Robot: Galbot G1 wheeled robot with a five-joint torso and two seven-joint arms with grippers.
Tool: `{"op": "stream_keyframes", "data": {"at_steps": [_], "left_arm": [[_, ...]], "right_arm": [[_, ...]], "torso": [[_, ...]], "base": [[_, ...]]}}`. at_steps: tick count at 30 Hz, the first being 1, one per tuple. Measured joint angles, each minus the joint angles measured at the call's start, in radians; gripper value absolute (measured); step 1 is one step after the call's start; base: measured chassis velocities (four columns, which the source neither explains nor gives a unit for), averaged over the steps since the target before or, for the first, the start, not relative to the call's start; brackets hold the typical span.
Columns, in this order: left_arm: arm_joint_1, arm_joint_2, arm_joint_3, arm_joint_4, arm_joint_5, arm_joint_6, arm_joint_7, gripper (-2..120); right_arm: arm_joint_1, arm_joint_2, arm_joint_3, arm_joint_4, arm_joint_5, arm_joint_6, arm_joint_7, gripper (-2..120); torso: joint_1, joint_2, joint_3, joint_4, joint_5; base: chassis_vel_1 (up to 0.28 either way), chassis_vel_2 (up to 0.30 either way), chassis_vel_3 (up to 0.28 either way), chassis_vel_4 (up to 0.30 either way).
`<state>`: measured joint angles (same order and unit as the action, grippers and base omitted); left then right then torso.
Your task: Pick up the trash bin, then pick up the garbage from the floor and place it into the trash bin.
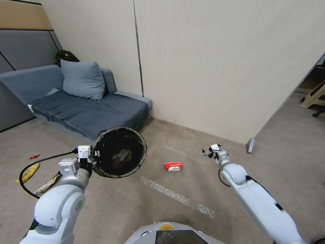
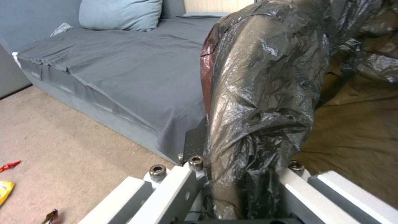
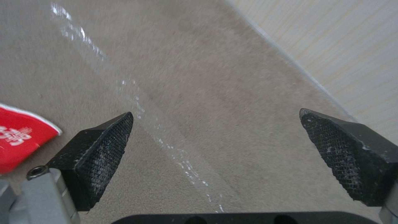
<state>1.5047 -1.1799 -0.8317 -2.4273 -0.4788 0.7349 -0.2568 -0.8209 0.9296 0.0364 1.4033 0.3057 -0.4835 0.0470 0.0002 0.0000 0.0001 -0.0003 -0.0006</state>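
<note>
The left claw (image 1: 95,156) is clamped on the rim of the trash bin (image 1: 120,152), holding it off the carpet floor (image 1: 142,206) and tilted so its dark mouth faces the head camera. The black bag liner (image 2: 257,93) folds over the rim, and in the left wrist view its crinkled plastic bunches between the claw's pale fingers (image 2: 174,186) and hides most of what lies past it. Something crumpled lies inside the bin, too dark to name.

The right claw (image 1: 207,153) hangs above the carpet near the wall (image 1: 220,67), its two black ridged pads (image 3: 104,146) spread wide apart with nothing between them. Between the two arms, on the floor, lies a red-and-white wrapper (image 1: 173,166) — near the right claw but not touching it; in the right wrist view it sits just outside one pad. A strip of clear tape (image 1: 177,197) runs across the carpet in front of the wrapper, towards the robot.

Behind the bin stands a grey-blue sofa (image 1: 88,112) with a cushion (image 1: 83,79); its front edge is close behind the bin. Off to the robot's left, well apart from the bin, lie more litter pieces: a yellow packet (image 1: 28,172), a dark packet (image 1: 47,184) and a small red scrap (image 1: 34,157) — a black cable (image 1: 34,166) from the left arm loops in front of them.
</note>
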Motion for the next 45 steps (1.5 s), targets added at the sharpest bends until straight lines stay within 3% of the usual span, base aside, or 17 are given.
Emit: {"op": "stream_keyframes", "data": {"at_steps": [9, 20, 37, 45], "left_arm": [[-0.002, -0.006, 0.006, 0.016, 0.017, 0.001, 0.008, 1], [-0.004, -0.010, 0.006, 0.031, 0.025, 0.001, 0.020, 1], [-0.004, -0.015, -0.001, 0.044, 0.030, 0.001, 0.030, 1], [-0.008, -0.012, -0.010, 0.053, 0.031, 0.001, 0.039, 1]], "right_arm": [[0.165, 0.056, -0.236, -0.071, -0.045, -0.030, -0.028, 100], [0.292, 0.128, -0.436, -0.145, -0.042, -0.040, -0.036, 100], [0.362, 0.295, -0.613, -0.206, -0.021, -0.048, -0.026, 100], [0.343, 0.297, -0.638, -0.192, -0.022, -0.054, -0.019, 100]], "torso": [[0.000, 0.000, 0.000, 0.0004, 0.0003], [0.000, 0.000, 0.000, 0.0002, 0.0005], [0.000, 0.000, 0.000, 0.0004, 0.0004], [0.000, 0.000, 0.000, 0.0003, 0.0005]], "base": [[0.000, 0.000, 0.000, 0.000], [0.000, 0.000, 0.000, 0.000], [0.000, 0.000, 0.000, 0.000], [0.000, 0.000, 0.000, 0.000]]}}
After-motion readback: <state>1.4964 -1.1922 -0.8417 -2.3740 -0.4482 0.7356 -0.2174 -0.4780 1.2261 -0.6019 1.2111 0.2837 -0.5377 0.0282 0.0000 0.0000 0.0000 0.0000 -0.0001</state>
